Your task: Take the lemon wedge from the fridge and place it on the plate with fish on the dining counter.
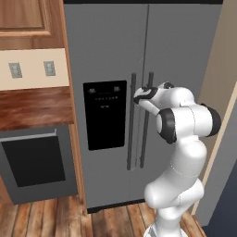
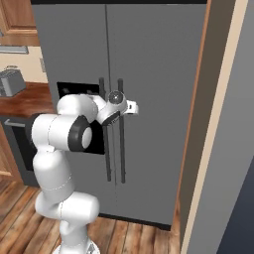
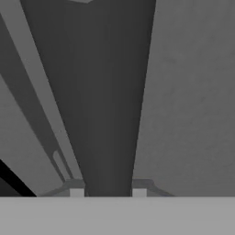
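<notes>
Grey fridge (image 1: 139, 92) with both doors shut, so the lemon wedge is presumably sitting inside, nothing of it showing. Gripper (image 3: 108, 190) is straddling the right door's dark handle (image 3: 108, 92), fingertips (image 3: 76, 193) on either side, though I can't tell if it's actually clamping yet. Looks like the door-opening step; next it's needing a firm squeeze and a swinging pull outward.

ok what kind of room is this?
A home kitchen, rendered: a tall grey two-door fridge, a built-in oven under a wooden counter, and a toaster. The gripper is at a fridge handle.
</notes>
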Available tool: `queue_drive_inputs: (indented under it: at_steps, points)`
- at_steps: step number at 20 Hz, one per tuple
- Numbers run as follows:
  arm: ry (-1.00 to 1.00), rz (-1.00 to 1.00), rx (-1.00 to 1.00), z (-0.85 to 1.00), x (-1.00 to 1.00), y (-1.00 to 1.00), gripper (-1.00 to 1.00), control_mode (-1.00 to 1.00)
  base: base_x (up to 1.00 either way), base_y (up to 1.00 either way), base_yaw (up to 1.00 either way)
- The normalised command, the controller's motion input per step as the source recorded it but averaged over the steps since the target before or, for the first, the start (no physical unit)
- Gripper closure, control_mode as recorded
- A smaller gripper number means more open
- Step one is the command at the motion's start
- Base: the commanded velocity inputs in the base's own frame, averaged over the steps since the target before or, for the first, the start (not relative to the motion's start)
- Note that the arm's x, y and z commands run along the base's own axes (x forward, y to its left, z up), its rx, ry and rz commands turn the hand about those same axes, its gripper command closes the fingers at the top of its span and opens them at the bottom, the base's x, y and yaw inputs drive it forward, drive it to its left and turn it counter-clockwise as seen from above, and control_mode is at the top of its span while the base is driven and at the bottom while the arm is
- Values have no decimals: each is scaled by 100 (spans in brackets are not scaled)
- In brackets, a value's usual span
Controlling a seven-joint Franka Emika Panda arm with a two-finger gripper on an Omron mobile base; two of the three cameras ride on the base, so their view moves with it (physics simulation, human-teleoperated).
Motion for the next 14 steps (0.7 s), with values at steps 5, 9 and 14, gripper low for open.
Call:
queue_drive_inputs:
  at_steps: [5,9,14]
  points:
    - [0,0,0,0,0,0,100,-100,0,0,0]
    - [0,-1,0,0,-21,-4,100,-100,0,0,0]
    - [0,-9,0,3,-82,-36,100,-100,0,0,0]
